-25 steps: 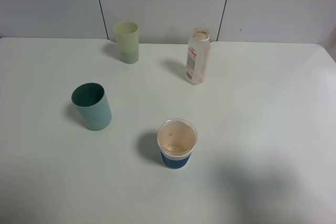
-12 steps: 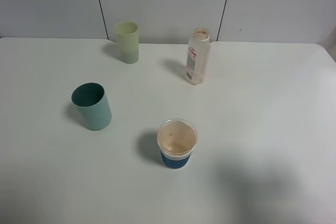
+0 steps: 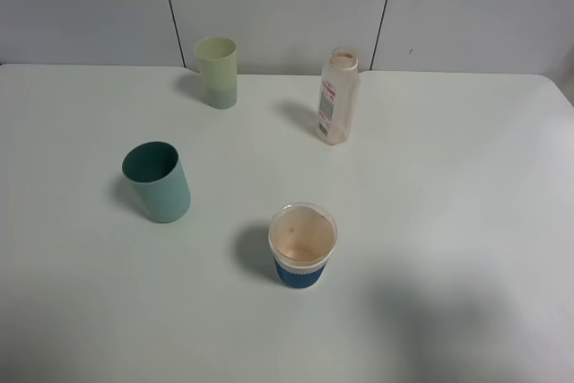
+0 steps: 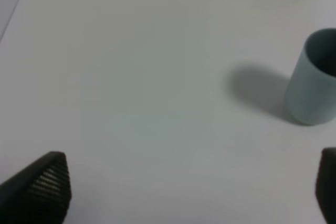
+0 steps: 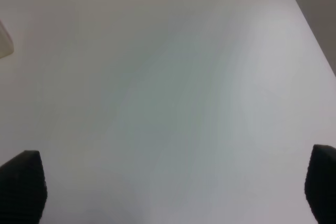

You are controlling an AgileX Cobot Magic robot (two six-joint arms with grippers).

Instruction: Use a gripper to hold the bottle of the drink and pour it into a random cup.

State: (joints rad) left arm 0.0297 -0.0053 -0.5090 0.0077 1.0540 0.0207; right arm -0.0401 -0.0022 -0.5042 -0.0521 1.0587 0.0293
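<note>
The bottle of the drink (image 3: 337,96) stands upright and capless at the back of the white table (image 3: 466,186), translucent with a white and red label. Neither gripper shows in the exterior high view. In the left wrist view my left gripper (image 4: 191,187) is open and empty over bare table, with its fingertips (image 4: 50,182) far apart. In the right wrist view my right gripper (image 5: 172,182) is open and empty over bare table, with only the black fingertips (image 5: 23,182) showing. The bottle is far from both grippers.
A pale green cup (image 3: 217,72) stands at the back left. A teal cup (image 3: 158,181) stands at mid left and also shows in the left wrist view (image 4: 314,80). A white cup with a blue band (image 3: 302,246) stands near the front centre. A grey panelled wall runs behind the table.
</note>
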